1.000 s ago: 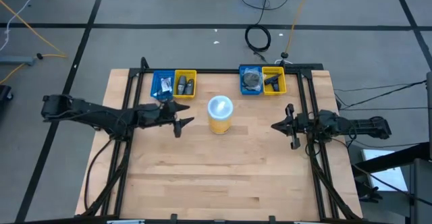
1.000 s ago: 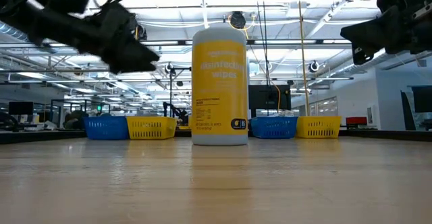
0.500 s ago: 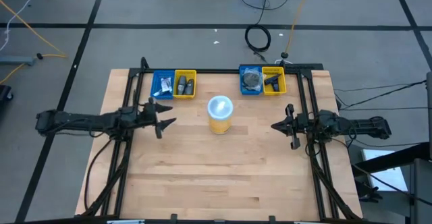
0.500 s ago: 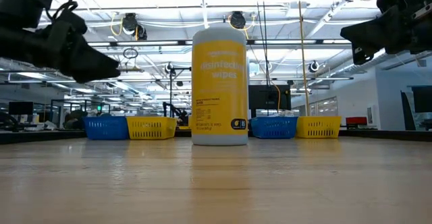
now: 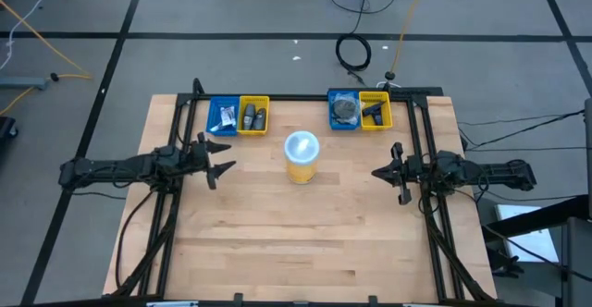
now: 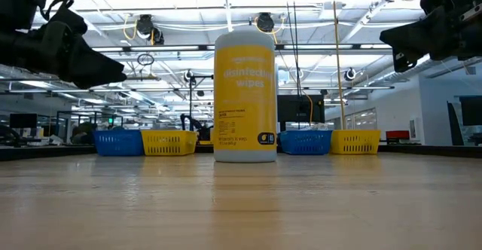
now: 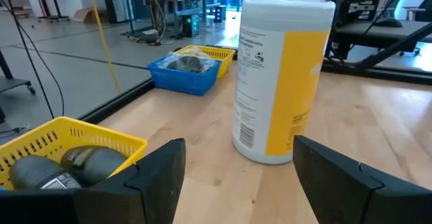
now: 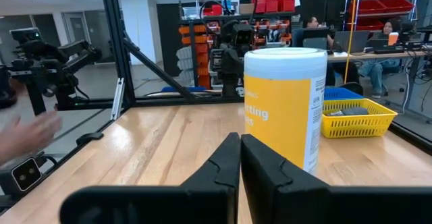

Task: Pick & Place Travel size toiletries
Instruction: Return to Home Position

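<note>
- Left gripper (image 5: 220, 162) hung over the left side of the table (image 5: 305, 242), near the frame rail. Its two fingers were spread wide with nothing between them, and through that gap my wrist camera looked at the wipes canister (image 7: 283, 75).
- Right gripper (image 8: 239, 142) sat over the opposite side of the table, its fingers pressed together on nothing. The arm lay along its own rail in what I took for its rest pose.
- Between the two grippers, and well apart from both, the wipes canister stood upright, yellow with a white lid.
- Beyond it, along the far edge, the toiletries (image 5: 252, 116) lay in four bins:
  - white and blue pieces in the left blue bin (image 5: 212, 113)
  - dark bottles (image 7: 67, 164) in the left yellow bin (image 7: 74, 135)
  - a dark round item in the right blue bin (image 5: 331, 113)
  - a dark piece in the right yellow bin (image 5: 388, 113)
- I could find no toiletry loose on the wood, so I judged the sorting done and the step in hand to be homing the arms.
- As I read it, the next move fell to the left arm. It needed to tuck in along its rail to mirror the right and close its empty fingers, keeping clear of bins and canister.
</note>
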`<action>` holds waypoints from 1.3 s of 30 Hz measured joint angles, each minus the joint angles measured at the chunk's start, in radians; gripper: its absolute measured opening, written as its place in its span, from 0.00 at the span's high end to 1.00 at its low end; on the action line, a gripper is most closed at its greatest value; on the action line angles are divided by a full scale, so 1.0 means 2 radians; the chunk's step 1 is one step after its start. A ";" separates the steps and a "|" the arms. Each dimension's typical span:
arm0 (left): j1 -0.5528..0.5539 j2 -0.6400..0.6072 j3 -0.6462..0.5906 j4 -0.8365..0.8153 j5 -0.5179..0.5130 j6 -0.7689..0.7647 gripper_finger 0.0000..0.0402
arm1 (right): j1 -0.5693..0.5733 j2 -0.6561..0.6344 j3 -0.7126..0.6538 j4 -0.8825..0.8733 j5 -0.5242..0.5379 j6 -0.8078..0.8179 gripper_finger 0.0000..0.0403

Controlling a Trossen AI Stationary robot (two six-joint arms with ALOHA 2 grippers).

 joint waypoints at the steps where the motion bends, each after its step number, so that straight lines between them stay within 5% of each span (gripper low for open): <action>1: 0.000 0.000 0.000 0.000 0.000 0.000 0.33 | 0.000 0.000 0.000 0.000 0.000 0.000 0.98; 11: -0.008 -0.007 -0.005 0.013 0.004 -0.063 0.33 | 0.000 0.000 0.000 0.000 0.000 0.000 0.98; 18: -0.037 -0.084 -0.007 -0.003 0.124 0.049 0.33 | 0.000 0.000 0.000 0.000 0.000 0.000 0.98; 39: -0.046 -0.074 -0.007 -0.008 0.106 0.051 0.33 | 0.000 0.000 0.000 0.004 0.000 0.000 0.98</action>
